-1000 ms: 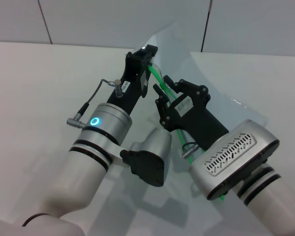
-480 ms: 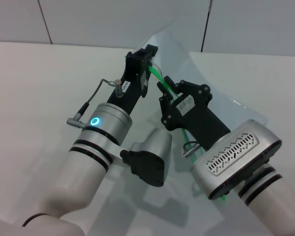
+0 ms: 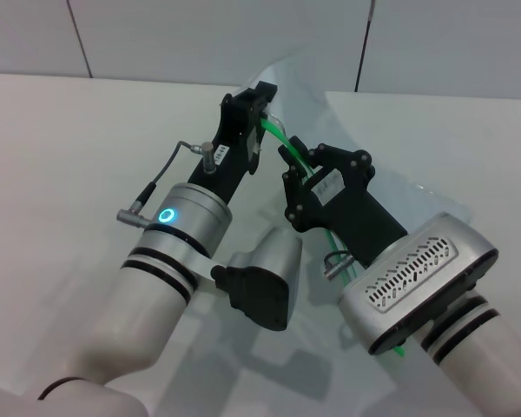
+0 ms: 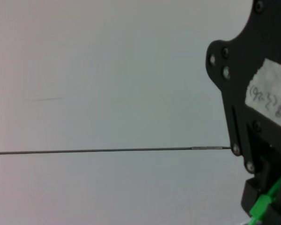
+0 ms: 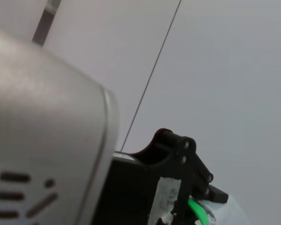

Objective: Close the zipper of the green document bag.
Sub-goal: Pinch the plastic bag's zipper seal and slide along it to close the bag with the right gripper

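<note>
Green runs in a thin line between our two grippers: the zipper (image 3: pixel 282 137) stretches from the left gripper (image 3: pixel 262 97) at the far end down past the right gripper (image 3: pixel 292 165) and on under the right arm, where a short bit of it shows again near the wrist. We hold the bag (image 3: pixel 365 139) lifted off the white table (image 3: pixel 69 148), its pale translucent sheet standing up behind and to the right of both grippers, with the green edge facing us. Our left gripper is pressed together on the far end of the zipper, pinching it at the bag's upper corner. Our right gripper sits just beside it, a little nearer to us along the strip, and its fingers are closed around the zipper; whether the slider tab lies between them we cannot tell, as the black fingers hide it. From the left wrist we see the right gripper (image 4: pixel 267 206) with a green piece of the zipper (image 4: pixel 264 202) at its tip. From the right wrist we see the left gripper (image 5: pixel 210 192) against the wall, a green bit (image 5: pixel 196 208) at its tip.
</note>
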